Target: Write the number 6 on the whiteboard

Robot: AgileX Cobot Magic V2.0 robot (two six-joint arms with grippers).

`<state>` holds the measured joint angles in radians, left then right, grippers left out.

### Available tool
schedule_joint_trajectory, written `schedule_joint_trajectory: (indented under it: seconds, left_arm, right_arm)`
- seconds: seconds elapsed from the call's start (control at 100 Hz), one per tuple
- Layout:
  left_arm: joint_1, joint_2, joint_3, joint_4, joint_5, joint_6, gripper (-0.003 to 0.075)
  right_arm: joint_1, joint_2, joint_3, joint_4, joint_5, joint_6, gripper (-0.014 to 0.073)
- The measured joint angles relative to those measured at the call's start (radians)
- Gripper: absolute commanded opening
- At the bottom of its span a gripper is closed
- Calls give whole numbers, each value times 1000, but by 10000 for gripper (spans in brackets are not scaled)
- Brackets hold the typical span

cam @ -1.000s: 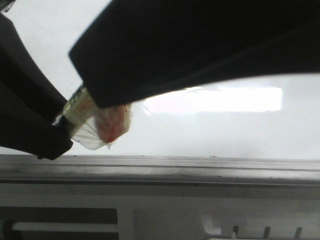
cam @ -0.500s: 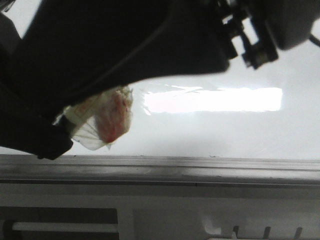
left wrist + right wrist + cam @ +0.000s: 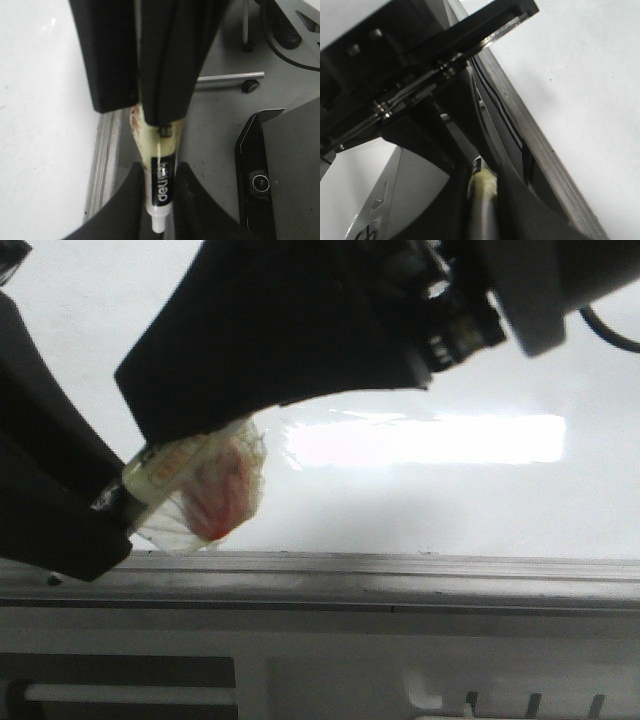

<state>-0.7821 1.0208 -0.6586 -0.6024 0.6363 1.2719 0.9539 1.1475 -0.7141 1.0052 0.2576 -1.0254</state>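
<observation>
While both grippers are clamping the Deli marker (image 3: 159, 182), the whiteboard (image 3: 450, 500) is lying at three o'clock of it, past the left gripper (image 3: 156, 200) and right gripper (image 3: 482, 200).

Bright rectangular glare on the glossy whiteboard (image 3: 430, 440); near arms are dark, blurred silhouettes.

Robotics lab / test room, by the looks. Glossy whiteboard (image 3: 480, 350) w/ grey metal rail (image 3: 400, 575) fills the front view, strip-light glare (image 3: 430, 438) on it. Left wrist view: grey speckled floor (image 3: 215, 130), castor wheel (image 3: 249, 86) on a metal bar, black camera unit (image 3: 257, 182), cable (image 3: 280, 47). No domestic fittings visible.
</observation>
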Motion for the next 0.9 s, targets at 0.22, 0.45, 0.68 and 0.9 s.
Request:
schedule_joint_trajectory:
  seconds: [0.22,0.45,0.68,0.9]
  left_arm:
    - [0,-11,6,-85,-25,15,446]
    - [0,-122,6,-227,-145,-41,554]
    - [74,-381,65,-212,-260,-291,218]
    - [193,-583,204,-232,-295,-356,-19]
  right_arm:
    - [-2,-18,0,-37,25,0,-61]
    - [-17,-114,-1,-153,80,3,-61]
    - [-148,-237,-1,-351,200,78,-60]
    - [-254,-311,-1,-434,192,170,-60]
